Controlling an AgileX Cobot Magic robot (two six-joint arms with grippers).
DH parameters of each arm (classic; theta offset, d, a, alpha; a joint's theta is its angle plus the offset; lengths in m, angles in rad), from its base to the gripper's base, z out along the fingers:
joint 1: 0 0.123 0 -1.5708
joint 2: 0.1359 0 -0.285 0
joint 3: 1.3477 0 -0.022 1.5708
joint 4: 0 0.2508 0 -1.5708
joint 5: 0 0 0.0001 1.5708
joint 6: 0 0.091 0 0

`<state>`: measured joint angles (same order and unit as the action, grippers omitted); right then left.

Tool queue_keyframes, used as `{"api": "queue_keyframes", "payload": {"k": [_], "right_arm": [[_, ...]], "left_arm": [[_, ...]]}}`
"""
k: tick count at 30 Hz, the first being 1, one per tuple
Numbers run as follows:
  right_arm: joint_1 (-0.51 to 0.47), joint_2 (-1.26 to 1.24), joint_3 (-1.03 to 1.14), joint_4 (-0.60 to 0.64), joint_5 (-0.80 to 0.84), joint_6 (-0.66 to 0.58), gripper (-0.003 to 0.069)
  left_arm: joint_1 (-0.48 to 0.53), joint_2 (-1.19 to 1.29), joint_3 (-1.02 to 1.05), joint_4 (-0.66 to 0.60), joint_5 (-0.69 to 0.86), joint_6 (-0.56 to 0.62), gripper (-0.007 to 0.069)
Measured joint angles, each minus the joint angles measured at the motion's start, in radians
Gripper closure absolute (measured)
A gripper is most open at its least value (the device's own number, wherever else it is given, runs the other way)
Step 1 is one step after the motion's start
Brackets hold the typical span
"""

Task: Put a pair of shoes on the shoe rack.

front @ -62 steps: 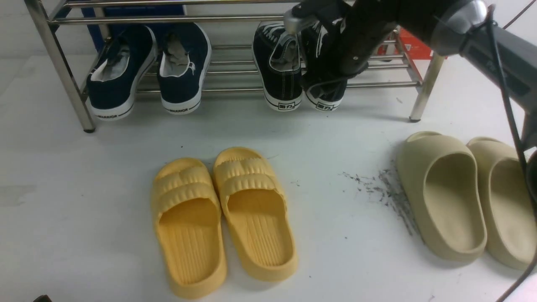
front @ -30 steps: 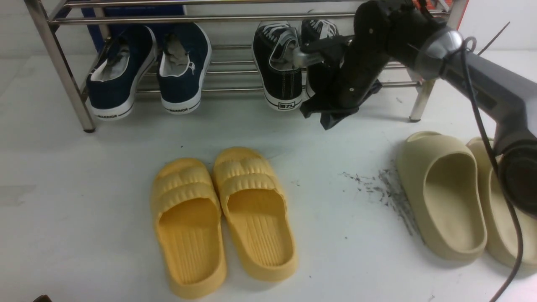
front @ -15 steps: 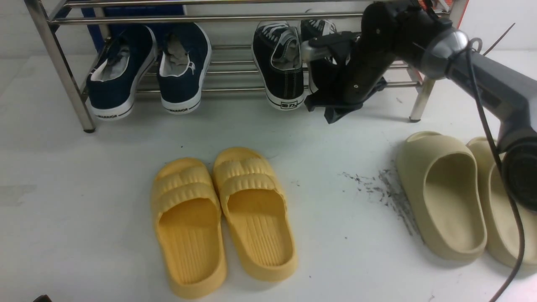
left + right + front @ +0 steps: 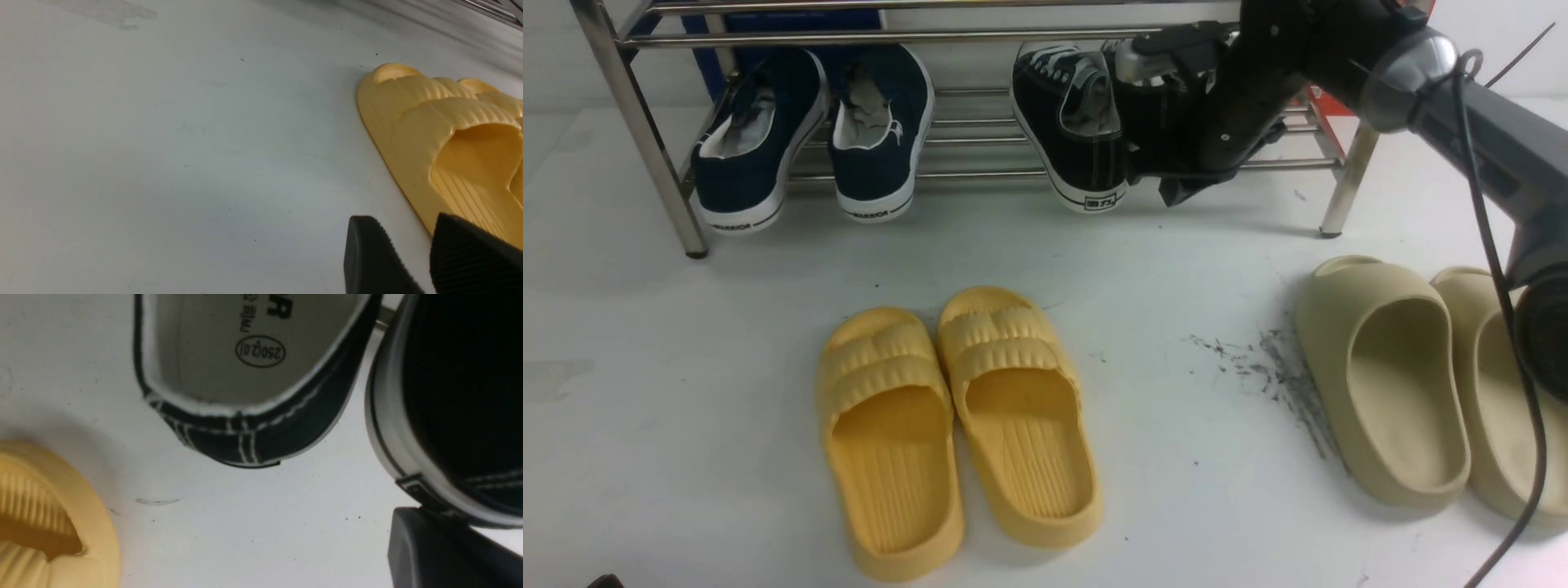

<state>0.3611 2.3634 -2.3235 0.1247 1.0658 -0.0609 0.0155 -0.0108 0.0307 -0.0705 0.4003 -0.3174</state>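
Observation:
Two black canvas sneakers sit toe-in on the lower tier of the silver shoe rack (image 4: 980, 173). The left sneaker (image 4: 1066, 131) is angled, its heel over the front bar. The right sneaker (image 4: 1137, 122) is mostly hidden behind my right gripper (image 4: 1176, 189). In the right wrist view the left sneaker's heel (image 4: 253, 433) and the right sneaker's heel (image 4: 449, 396) show, with my right gripper (image 4: 433, 547) shut and touching the right heel's sole. My left gripper (image 4: 404, 228) hovers low over the floor, its jaws slightly apart and empty.
Navy sneakers (image 4: 809, 131) fill the rack's left side. Yellow slides (image 4: 956, 425) lie on the middle of the floor, close to my left gripper (image 4: 449, 134). Beige slides (image 4: 1405, 384) lie at the right under my right arm. A red box (image 4: 1327, 90) stands behind the rack.
My right gripper drew back and down from the right sneaker, then closed against its heel. The left black sneaker's heel has swung a little to the right.

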Motion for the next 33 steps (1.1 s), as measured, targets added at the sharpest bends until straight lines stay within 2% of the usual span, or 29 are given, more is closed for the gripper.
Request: {"api": "queue_keyframes", "payload": {"k": [5,11,19,27,28,33], "right_arm": [[0.000,0.000,-0.003,0.014,0.032,0.000,0.0636],[0.000,-0.020,-0.022,0.054,0.159,0.000,0.0622],[0.000,-0.204,0.035,0.054,0.180,-0.001,0.0612],[0.000,-0.675,0.543,0.049,0.181,0.008,0.0610],[0.000,-0.675,0.555,0.049,0.181,0.009,0.0610],[0.000,-0.919,0.827,0.030,0.185,0.083,0.0610]], "left_arm": [[0.000,0.000,0.000,0.000,0.000,0.000,0.0386],[0.000,0.000,0.000,0.000,0.000,0.000,0.0386],[0.000,0.000,0.000,0.000,0.000,0.000,0.0386],[0.000,0.000,0.000,0.000,0.000,0.000,0.0386],[0.000,0.000,0.000,0.000,0.000,0.000,0.0386],[0.000,0.000,0.000,0.000,0.000,0.000,0.0386]]}}
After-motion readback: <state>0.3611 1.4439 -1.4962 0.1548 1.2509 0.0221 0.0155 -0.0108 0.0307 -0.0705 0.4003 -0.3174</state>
